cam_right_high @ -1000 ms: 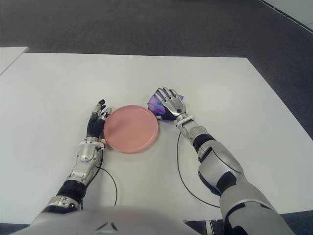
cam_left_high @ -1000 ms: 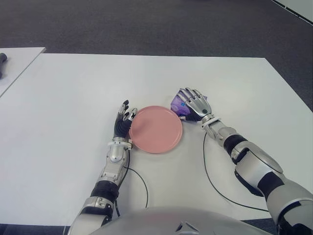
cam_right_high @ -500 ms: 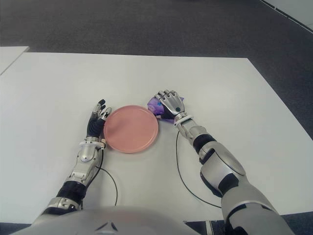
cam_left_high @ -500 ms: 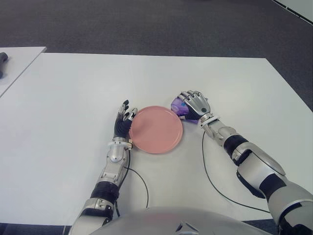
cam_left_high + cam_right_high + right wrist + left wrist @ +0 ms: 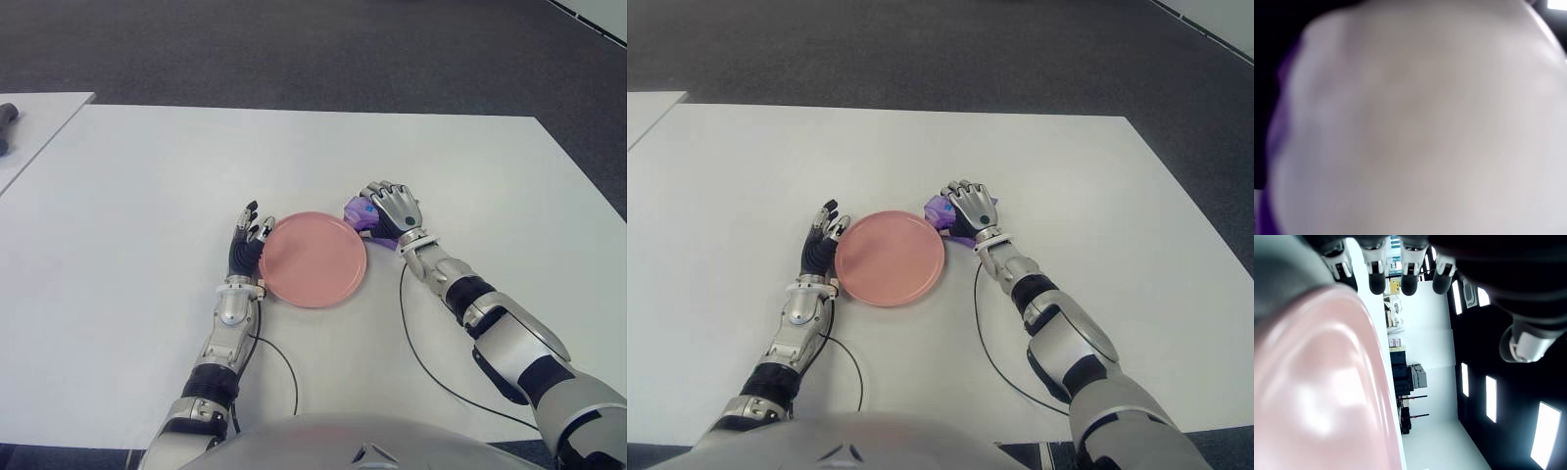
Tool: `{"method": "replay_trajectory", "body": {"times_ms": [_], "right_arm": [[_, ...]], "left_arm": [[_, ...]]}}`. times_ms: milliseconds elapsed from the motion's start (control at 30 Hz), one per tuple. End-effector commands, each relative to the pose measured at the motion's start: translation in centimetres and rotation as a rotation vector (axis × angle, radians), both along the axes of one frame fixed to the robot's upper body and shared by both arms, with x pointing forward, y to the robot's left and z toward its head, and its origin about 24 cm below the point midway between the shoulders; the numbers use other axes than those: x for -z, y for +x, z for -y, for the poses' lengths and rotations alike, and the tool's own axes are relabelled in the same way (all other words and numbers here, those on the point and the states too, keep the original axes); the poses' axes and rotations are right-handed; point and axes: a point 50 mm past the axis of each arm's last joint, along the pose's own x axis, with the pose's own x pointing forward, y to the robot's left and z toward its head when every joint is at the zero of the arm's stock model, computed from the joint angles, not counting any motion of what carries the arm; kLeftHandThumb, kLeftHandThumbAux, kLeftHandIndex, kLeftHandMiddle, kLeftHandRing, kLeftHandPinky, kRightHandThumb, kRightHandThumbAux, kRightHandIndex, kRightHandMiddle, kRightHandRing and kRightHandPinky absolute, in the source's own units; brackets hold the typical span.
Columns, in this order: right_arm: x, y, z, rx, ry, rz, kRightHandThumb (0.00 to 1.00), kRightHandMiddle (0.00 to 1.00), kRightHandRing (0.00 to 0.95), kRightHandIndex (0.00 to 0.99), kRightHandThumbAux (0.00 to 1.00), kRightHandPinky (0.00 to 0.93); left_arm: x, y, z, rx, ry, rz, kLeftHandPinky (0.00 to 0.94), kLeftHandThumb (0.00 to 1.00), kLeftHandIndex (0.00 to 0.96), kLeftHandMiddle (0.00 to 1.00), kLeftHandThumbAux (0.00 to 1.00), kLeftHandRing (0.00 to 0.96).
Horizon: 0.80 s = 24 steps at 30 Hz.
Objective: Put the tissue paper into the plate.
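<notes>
1. Right hand (image 5: 393,209) sits over the purple tissue pack (image 5: 359,209), just right of the pink plate (image 5: 313,258) on the white desk (image 5: 147,196).
2. What's changed: a second ago that hand lay flat with its fingers spread over the pack; now the fingers are curled down around it, clenched on the tissue pack.
3. About as much purple shows now as a second ago, a fair patch at the hand's left edge, touching or very nearly touching the plate's far-right rim.
4. The pack is on the desk under the hand, not on the plate; the plate is bare.
5. The right forearm has drawn in a touch toward the plate since the earlier frames; the black cable (image 5: 416,343) trails from it across the desk toward the robot.
6. The left hand (image 5: 247,240) has not shifted: it shows at the plate's left rim, fingers extended and relaxed, holding nothing.
7. In the left wrist view the fingertips (image 5: 1409,284) hang straight beside the plate's pink edge (image 5: 1312,396), open.
8. The right wrist view is a pale blur with a purple tinge at one side, nothing more to tell there.
9. Writing and brands: a small blue-green patch shows on the pack, but no lettering can be read on it, the plate or the hands.
10. Far left, a dark object (image 5: 6,121) lies on a second desk, too small to identify.
</notes>
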Motion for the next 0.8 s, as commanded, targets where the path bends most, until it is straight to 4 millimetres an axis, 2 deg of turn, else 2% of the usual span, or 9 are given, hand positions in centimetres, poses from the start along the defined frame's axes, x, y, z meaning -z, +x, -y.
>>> {"method": "replay_trajectory", "body": {"times_ms": [33,533,800], "right_arm": [[3.48,-2.40,0.26,0.003,-0.014,-0.181,0.741,0.773,0.763,0.441,0.705,0.681],[3.43,-2.52,-0.24,-0.003,0.002,-0.214,0.742,0.773,0.768,0.441,0.707,0.690],[3.37,-2.58,-0.18,0.010,0.047,-0.208,0.742,0.782,0.779,0.440,0.707,0.724]], "left_arm": [[0.52,-0.26,-0.20,-0.001,-0.004,-0.030,0.000,0.000,0.000,0.000,0.400,0.000],[0.55,-0.16,-0.27,-0.003,-0.005,-0.035,0.000,0.000,0.000,0.000,0.404,0.000],[0.53,-0.05,-0.27,-0.009,-0.006,-0.034,0.000,0.000,0.000,0.000,0.406,0.000]]}}
